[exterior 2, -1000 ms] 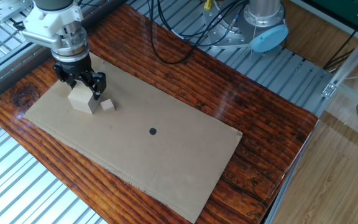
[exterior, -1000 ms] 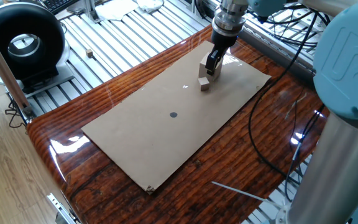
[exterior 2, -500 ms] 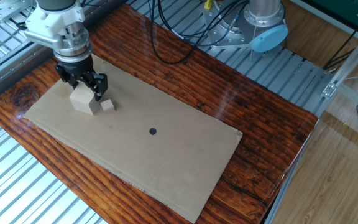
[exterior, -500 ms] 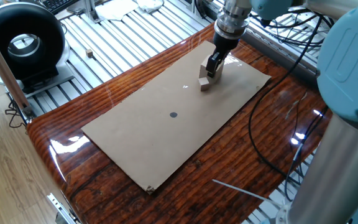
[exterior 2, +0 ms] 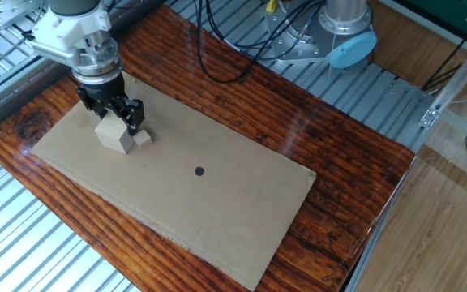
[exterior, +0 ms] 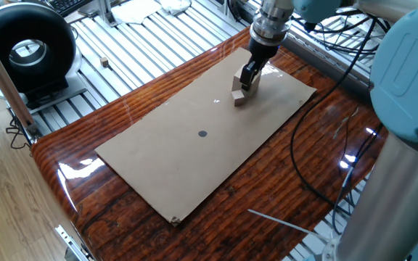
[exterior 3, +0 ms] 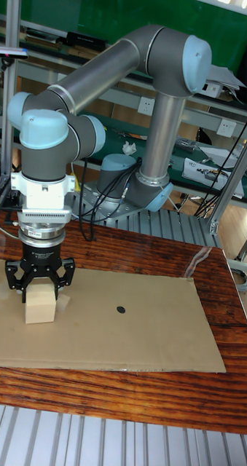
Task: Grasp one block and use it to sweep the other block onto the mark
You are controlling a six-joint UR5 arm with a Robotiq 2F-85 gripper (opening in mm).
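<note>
The big cube (exterior 2: 113,135) sits on the cardboard (exterior 2: 217,211) near its far end, and the gripper (exterior 2: 110,120) is down over it, fingers (exterior 2: 133,113) closed against its sides. So the grasp looks made. From the tall view the big cube (exterior 3: 38,303) rests between the fingers with its base on or just above the sheet; which, I cannot tell.

Right beside it, touching or nearly so, is the small cube (exterior 2: 143,138), on the side that faces the dot (exterior 2: 199,171). In the first fixed view the small cube (exterior: 238,98) lies just in front of the big cube (exterior: 242,80), with the dot (exterior: 202,133) well apart down the sheet.

Grasp done, contact about made; the sweep itself is all still to do. The small cube has the whole stretch to the dot ahead of it, and the push needs to stay square or it will slip off to one side.
</note>
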